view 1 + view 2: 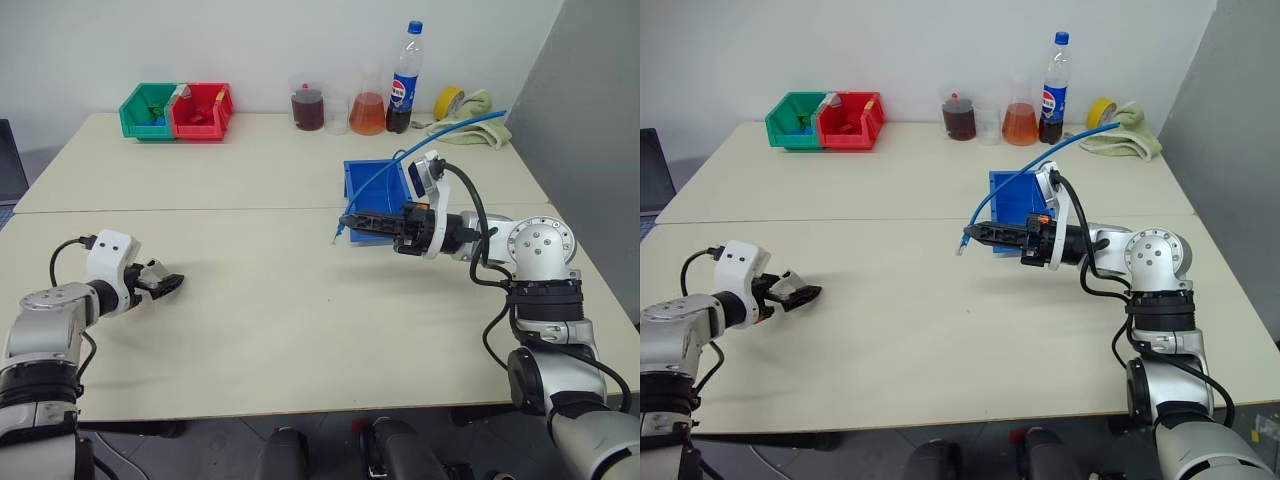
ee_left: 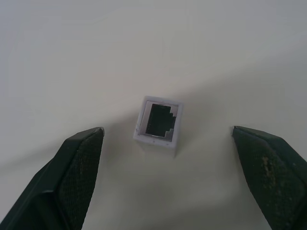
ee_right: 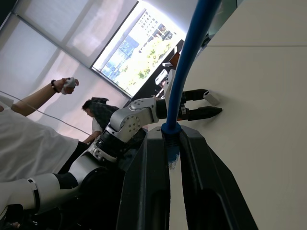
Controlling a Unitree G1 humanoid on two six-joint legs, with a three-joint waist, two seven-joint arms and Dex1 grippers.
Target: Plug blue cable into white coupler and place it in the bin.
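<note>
White coupler [image 2: 158, 125] sits on the cream counter [image 1: 300, 330], socket face up toward the left wrist camera, squarely between the 2 spread fingers [image 2: 76, 163] of the left pincer [image 1: 165, 285]. Pincer is released; neither pad touches the block.

Blue cable [image 1: 400, 165] is clamped in the right pincer [image 1: 352, 222] just behind its plug, which pokes out past the fingertips, pointing down and toward the robot. The rest of the cord arcs up and back over the bin [image 1: 362, 180], toward the cloth [image 1: 480, 110] at the far edge.

Handling judgement:
- Coupler: light, rigid, smooth plastic. Likely to skid or tip if 1 pad lands first. Take it by 2 opposite side walls, low on the body, leaving the socket mouth clear.
- Cable: soft and springy; the free length will pull on the plug. The hold close to the plug looks right, since a grip further back would let the tip droop and wander during insertion.
</note>
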